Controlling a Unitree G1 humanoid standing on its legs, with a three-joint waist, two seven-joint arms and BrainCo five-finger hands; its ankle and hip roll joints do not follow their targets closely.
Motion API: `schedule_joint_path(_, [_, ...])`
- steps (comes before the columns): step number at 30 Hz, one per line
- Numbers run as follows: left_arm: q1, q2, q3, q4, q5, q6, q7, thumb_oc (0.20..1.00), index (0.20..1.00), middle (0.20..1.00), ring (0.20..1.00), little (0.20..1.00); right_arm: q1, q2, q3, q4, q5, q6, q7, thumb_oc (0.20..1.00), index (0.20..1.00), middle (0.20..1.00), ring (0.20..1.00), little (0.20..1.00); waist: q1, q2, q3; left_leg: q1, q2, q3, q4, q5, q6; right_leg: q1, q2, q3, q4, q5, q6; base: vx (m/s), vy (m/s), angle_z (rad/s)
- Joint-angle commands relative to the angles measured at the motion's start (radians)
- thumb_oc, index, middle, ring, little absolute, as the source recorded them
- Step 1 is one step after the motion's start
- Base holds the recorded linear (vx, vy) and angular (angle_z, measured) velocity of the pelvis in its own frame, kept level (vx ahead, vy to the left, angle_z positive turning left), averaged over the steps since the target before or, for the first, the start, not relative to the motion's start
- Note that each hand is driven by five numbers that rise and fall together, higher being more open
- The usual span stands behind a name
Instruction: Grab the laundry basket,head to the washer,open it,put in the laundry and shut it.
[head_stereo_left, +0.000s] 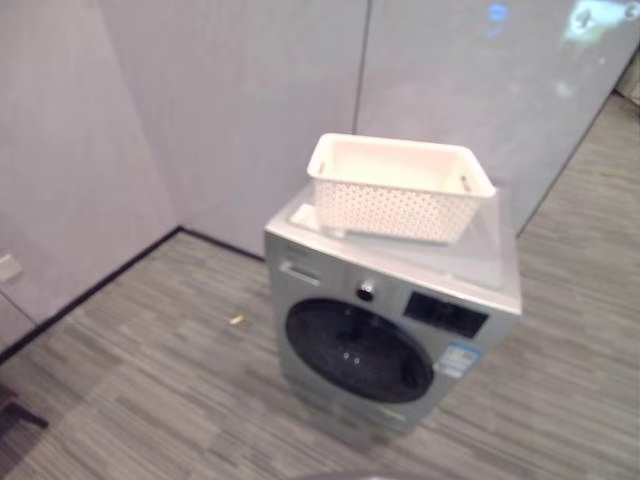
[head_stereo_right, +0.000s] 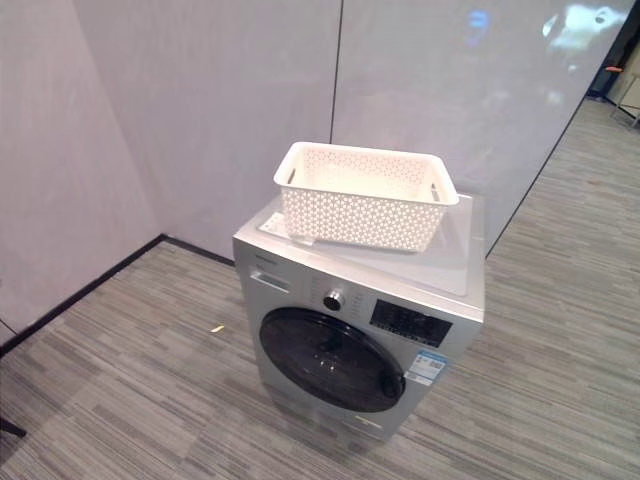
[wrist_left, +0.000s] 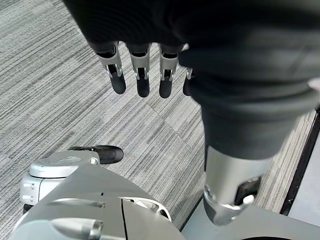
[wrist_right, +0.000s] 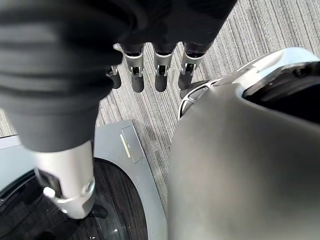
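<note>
White perforated plastic forms the laundry basket (head_stereo_right: 364, 194), which rests on the flat lid of the washer (head_stereo_right: 460, 275), toward the lid's back half; no laundry can be seen inside it. The silver-grey washer stands in a corner of pale wall panels (head_stereo_right: 210, 110), its back toward them, and its round dark door (head_stereo_right: 330, 358) is closed, with a knob (head_stereo_right: 333, 299) and a dark display panel (head_stereo_right: 410, 322) above it.

Both eye views show this whole scene. A small pale scrap (head_stereo_left: 236, 320) lies on the striped grey floor (head_stereo_right: 120, 380) at about 9 o'clock from the washer.

Only the wrist views show the hands. The left hand (wrist_left: 142, 75) hangs over bare floor, its fingers straight and relaxed, holding nothing. The right hand (wrist_right: 160, 70) is the same, fingers released and empty, with the washer's front corner and the dark door glass (wrist_right: 30, 210) close beneath its wrist.

Open floor stretches from the washer's 6 o'clock round to 9 o'clock and also toward 3 o'clock; a dark baseboard (head_stereo_right: 80, 290) marks the wall's foot. The basket's front edge sits back from the lid's front edge, a strip of lid bare before it.
</note>
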Motion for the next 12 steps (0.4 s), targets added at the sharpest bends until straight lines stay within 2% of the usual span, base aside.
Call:
schedule_joint_path(1, [-0.067,0.03,0.009,0.047,-0.044,-0.014,0.001,1.0,1.0,1.0,1.0,1.0,-0.054,0.054,-0.01,-0.024,-0.024,-0.011,0.011,1.0,1.0,1.0,1.0,1.0,0.038,-0.004,0.043,0.065,0.048,-0.018,0.017,0.002,-0.027,0.01,-0.031,-0.041,0.004,-0.018,0.023,0.0,0.0,0.0])
schedule_joint_path(12, [-0.084,0.027,-0.02,0.041,-0.053,-0.018,-0.008,1.0,1.0,1.0,1.0,1.0,-0.065,0.051,0.019,-0.021,-0.021,-0.012,0.01,1.0,1.0,1.0,1.0,1.0,0.043,-0.006,0.049,0.062,0.044,-0.02,0.017,-0.012,-0.023,0.013,-0.037,-0.05,0.004,-0.019,0.023,0.0,0.0,0.0])
